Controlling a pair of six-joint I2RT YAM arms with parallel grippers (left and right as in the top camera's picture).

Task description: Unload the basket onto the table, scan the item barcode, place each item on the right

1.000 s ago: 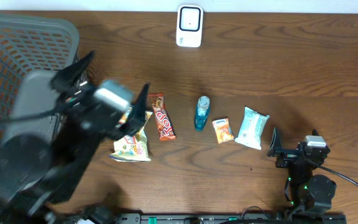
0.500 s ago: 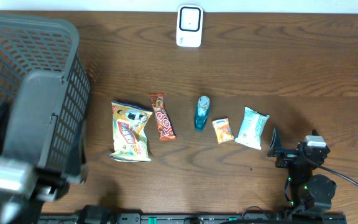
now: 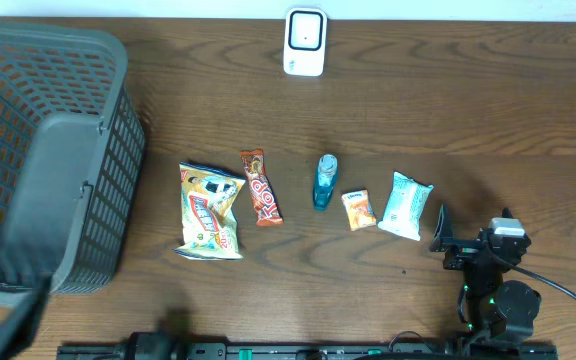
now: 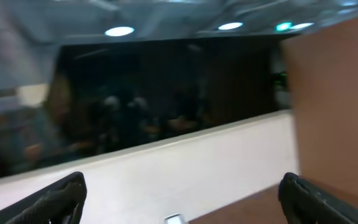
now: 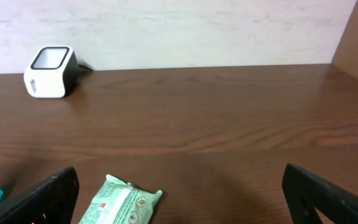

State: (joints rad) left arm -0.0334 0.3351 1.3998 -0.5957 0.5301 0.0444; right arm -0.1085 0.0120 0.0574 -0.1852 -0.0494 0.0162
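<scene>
Five items in a loose row across the middle of the tabletop (image 3: 468, 120), agreed? Going from the left edge: yellow chips bag (image 3: 210, 210), brown chocolate bar (image 3: 260, 187) just beside it, blue bottle (image 3: 325, 181), small orange packet (image 3: 359, 210), pale green wipes pack (image 3: 407, 205). The white scanner (image 3: 305, 42) sits well apart from all of them, at the middle of the far edge. — benchrat

Yep, same count. Big grey mesh basket (image 3: 48, 150) runs along the left edge, its wall near the chips bag but apart from it, far as I can see. — solderjoe

And the arms? — benchrat

So the right end effector (image 3: 446, 238) is down by the near edge, toward the right corner, just beside the wipes pack. Jaws spread about as wide as they go, holding nothing. Its wrist cam looks across the tabletop. The end of the wipes pack is low between the fingertips (image 5: 48, 193), a sliver of the blue bottle is at the frame's left, and the scanner is way off by the far edge. Then the left end effector (image 4: 182, 186) is wide open and empty as well, but its wrist cam is blurry and aimed up at ceiling lights (image 4: 120, 31) and a dark window (image 4: 166, 99). From overhead I only get a dark smear (image 3: 8, 320) at the near left corner, can't tell what part that is. — solderjoe
</scene>
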